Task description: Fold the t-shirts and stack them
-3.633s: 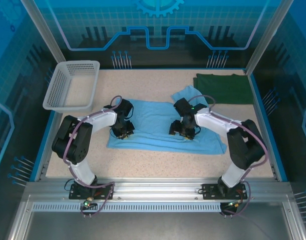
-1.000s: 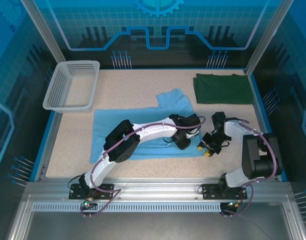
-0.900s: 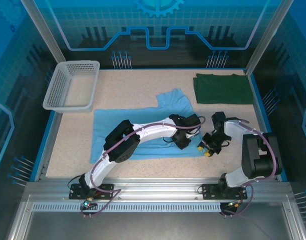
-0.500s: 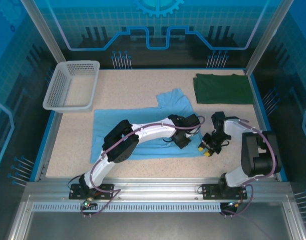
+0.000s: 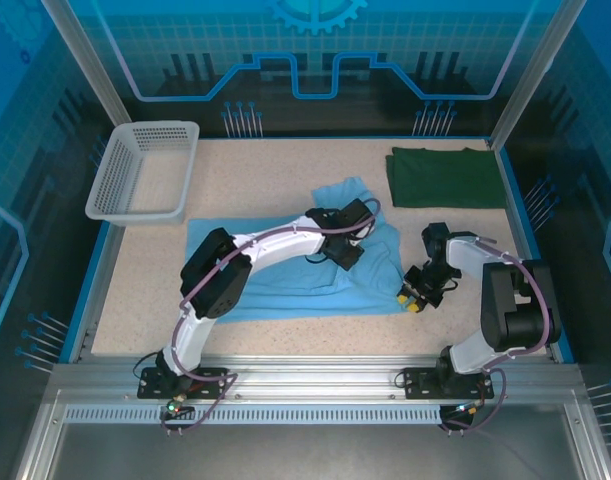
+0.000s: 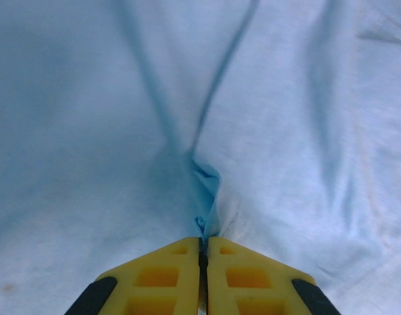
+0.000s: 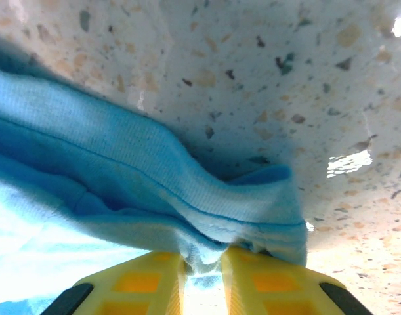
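- Cloth of the light-blue t-shirt (image 5: 265,280) looked thin, soft and light. By my judgement it would sag and crease rather than keep a shape, and a pinch taken in the middle would lift only a peak.
- This shirt lay spread flat on the speckled table (image 5: 275,175), to the right of the white mesh basket (image 5: 135,214) and nearer the arm bases than it. One sleeve was turned up toward the far edge.
- Hems and corners seemed the soundest places to take hold, since the stitched edge is thicker and would carry the whole panel over in a fold.
- The dark green t-shirt (image 5: 445,178) lay as a flat rectangle well to the right of the basket, along the same far side of the table and apart from the blue one.
- The left gripper (image 6: 203,246) was clenched on a small ridge of blue cloth, its yellow fingers (image 6: 167,272) pressed together with fabric nipped between them.
- The right gripper (image 7: 203,262) grasped the bunched hem at the blue shirt's corner farthest from the basket, with bare table just beyond.
- The left arm (image 5: 275,240) stretched long across the shirt, away from the basket. The right arm (image 5: 485,270) sat folded tight, its wrist pointed back toward the basket's side.
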### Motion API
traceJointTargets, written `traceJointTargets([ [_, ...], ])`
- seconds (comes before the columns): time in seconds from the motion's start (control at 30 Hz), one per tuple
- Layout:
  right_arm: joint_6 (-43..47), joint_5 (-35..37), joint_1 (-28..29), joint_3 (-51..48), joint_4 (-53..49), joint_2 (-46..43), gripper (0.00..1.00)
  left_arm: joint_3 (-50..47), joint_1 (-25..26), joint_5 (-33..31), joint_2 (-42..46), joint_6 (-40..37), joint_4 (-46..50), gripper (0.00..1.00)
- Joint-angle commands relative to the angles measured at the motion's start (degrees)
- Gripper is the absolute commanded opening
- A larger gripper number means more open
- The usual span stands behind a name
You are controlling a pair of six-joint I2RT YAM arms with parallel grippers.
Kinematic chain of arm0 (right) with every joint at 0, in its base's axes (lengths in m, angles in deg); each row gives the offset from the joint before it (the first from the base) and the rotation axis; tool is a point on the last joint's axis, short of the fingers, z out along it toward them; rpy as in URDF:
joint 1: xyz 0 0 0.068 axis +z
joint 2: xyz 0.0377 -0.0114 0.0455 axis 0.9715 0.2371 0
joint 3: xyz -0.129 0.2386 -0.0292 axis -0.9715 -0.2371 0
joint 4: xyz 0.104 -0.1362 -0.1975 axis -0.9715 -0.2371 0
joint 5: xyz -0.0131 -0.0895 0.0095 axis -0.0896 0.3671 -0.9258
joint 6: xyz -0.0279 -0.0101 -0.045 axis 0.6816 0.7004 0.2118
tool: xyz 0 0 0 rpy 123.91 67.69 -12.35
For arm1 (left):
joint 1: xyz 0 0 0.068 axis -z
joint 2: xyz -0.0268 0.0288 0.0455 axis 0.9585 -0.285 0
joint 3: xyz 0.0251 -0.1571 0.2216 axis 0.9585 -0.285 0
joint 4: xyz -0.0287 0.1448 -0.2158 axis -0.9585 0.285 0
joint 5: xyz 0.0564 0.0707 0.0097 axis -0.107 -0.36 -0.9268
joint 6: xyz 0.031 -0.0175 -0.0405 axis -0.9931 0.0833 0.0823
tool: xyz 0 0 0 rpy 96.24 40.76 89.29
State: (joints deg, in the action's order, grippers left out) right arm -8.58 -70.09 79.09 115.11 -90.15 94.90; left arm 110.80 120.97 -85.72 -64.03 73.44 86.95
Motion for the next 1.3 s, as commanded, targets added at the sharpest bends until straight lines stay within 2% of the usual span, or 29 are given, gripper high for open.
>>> traceJointTargets([
  [0.0,-0.3,3.5,-0.9,-0.2,0.2,1.8,0.23,-1.3,-1.6,-1.2,1.2,1.1,0.0,0.11],
  [0.1,-0.4,3.7,-1.0,0.1,-0.2,1.5,0.23,-1.9,-3.1,-1.8,0.5,1.5,1.3,0.21],
  [0.17,-0.6,4.0,-1.0,0.3,-0.8,0.9,0.24,-2.8,-4.1,-2.6,0.5,2.2,2.1,0.22],
  [0.2,-0.7,4.1,-1.1,0.4,-1.0,0.5,0.24,-3.1,-4.5,-2.9,0.5,2.6,2.7,0.27],
  [0.23,-0.8,4.3,-1.2,0.5,-1.4,0.0,0.25,-3.2,-4.9,-3.9,0.6,3.1,3.5,0.38],
  [0.27,-1.1,4.5,-1.2,0.5,-1.8,-0.7,0.27,-3.3,-5.2,-5.6,0.9,3.7,4.4,0.44],
  [0.37,-2.0,4.9,-1.6,0.4,-2.4,-3.8,0.33,-4.1,-6.9,-9.1,2.8,6.6,6.9,0.5],
  [0.5,-4.3,5.8,-1.9,1.2,-2.9,-10.7,0.46,-6.2,-11.1,-11.3,9.4,15.4,11.9,0.58],
  [0.6,-5.0,6.4,-1.9,2.7,-1.1,-15.4,0.47,-12.3,-14.7,-8.1,17.2,20.7,11.1,0.62],
  [0.7,-2.9,4.4,-1.6,5.6,3.4,-16.7,0.53,-18.8,-20.9,-0.8,24.8,25.2,9.2,0.66],
  [0.73,-2.0,4.0,-1.2,7.5,4.4,-16.1,0.57,-20.5,-23.6,1.9,26.8,26.4,8.6,0.7],
  [0.87,1.8,6.3,1.9,18.4,7.2,-8.9,0.71,-24.1,-33.2,10.2,30.1,30.5,6.4,0.79],
  [0.97,6.6,8.3,5.4,29.6,7.3,1.0,0.74,-24.1,-37.9,13.5,28.5,33.7,5.4,0.84],
  [1.13,12.0,13.2,8.4,52.1,2.7,20.1,0.74,-22.6,-43.7,13.1,23.9,40.9,4.0,0.88],
  [1.27,15.2,17.1,8.7,65.4,7.2,32.6,0.74,-19.1,-45.8,9.3,19.4,43.6,2.4,0.87],
])
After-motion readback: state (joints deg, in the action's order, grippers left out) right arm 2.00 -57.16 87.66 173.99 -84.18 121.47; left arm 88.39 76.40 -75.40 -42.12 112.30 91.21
